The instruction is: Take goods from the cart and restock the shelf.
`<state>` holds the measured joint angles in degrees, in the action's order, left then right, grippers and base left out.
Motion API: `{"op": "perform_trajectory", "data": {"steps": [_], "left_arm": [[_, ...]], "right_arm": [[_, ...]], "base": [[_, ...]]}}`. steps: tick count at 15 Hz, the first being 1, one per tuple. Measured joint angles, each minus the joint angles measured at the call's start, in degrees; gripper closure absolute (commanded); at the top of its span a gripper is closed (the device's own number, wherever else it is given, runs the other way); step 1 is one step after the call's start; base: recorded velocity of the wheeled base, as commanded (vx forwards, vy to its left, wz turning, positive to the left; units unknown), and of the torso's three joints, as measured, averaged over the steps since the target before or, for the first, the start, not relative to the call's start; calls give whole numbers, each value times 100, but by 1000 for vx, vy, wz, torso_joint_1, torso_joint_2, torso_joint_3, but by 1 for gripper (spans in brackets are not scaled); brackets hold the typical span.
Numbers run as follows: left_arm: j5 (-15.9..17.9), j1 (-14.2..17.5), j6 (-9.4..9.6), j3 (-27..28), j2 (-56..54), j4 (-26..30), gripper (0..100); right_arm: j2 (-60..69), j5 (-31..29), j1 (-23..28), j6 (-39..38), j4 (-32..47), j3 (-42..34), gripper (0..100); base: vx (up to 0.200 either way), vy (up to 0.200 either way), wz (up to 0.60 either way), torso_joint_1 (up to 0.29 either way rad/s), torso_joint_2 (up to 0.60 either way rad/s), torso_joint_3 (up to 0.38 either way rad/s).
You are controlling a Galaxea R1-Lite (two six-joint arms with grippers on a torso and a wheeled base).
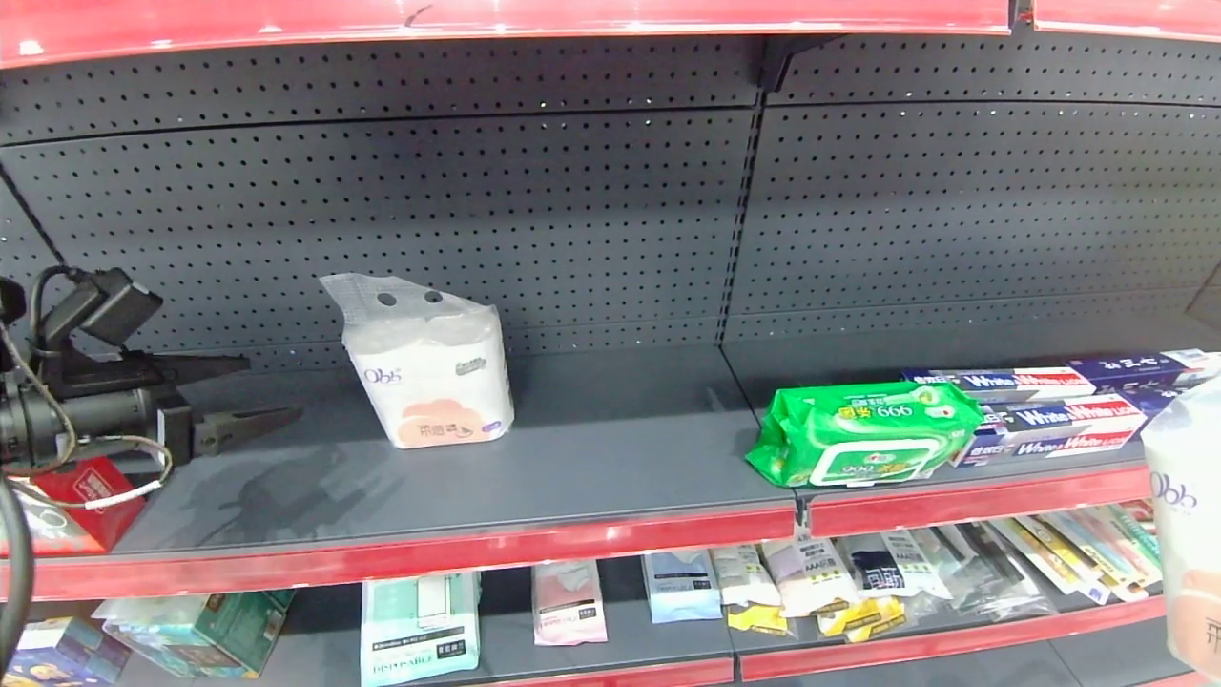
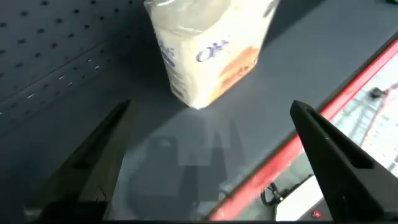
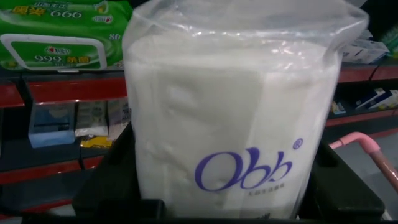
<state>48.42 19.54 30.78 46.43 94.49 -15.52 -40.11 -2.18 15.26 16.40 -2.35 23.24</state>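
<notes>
A white toilet paper pack point(image 1: 429, 377) stands upright on the dark shelf board point(image 1: 591, 458), left of centre. My left gripper point(image 1: 272, 391) hovers open just left of it, fingers pointing at the pack without touching. From the left wrist the same pack point(image 2: 208, 53) sits beyond the spread fingers point(image 2: 323, 149). A second toilet paper pack point(image 3: 236, 74) is clamped in my right gripper point(image 3: 227, 146), dark fingers point(image 3: 106, 180) pressing both its sides. That held pack point(image 1: 1183, 534) shows at the far right, lower than the shelf board.
A green wet wipes pack point(image 1: 858, 429) lies at the shelf's front edge right of centre, with toothpaste boxes point(image 1: 1049, 410) beside it. A red box point(image 1: 76, 496) sits under my left arm. The lower shelf point(image 1: 620, 649) holds several small packets. A pink cart handle point(image 3: 367, 146) is nearby.
</notes>
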Motion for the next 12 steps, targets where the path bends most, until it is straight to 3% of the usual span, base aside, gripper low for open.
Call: {"op": "perform_trajectory", "data": {"steps": [4, 12], "left_arm": [[506, -174, 193, 902, 1064, -2, 0], [1420, -500, 201, 2074, 2341, -10, 0]], "right_arm": [[-138, -61, 30, 27, 0, -4, 100], [-412, -249, 30, 44, -54, 7, 100]], "base": [[0, 0, 0, 0, 0, 0], [0, 0, 0, 0, 0, 0]]}}
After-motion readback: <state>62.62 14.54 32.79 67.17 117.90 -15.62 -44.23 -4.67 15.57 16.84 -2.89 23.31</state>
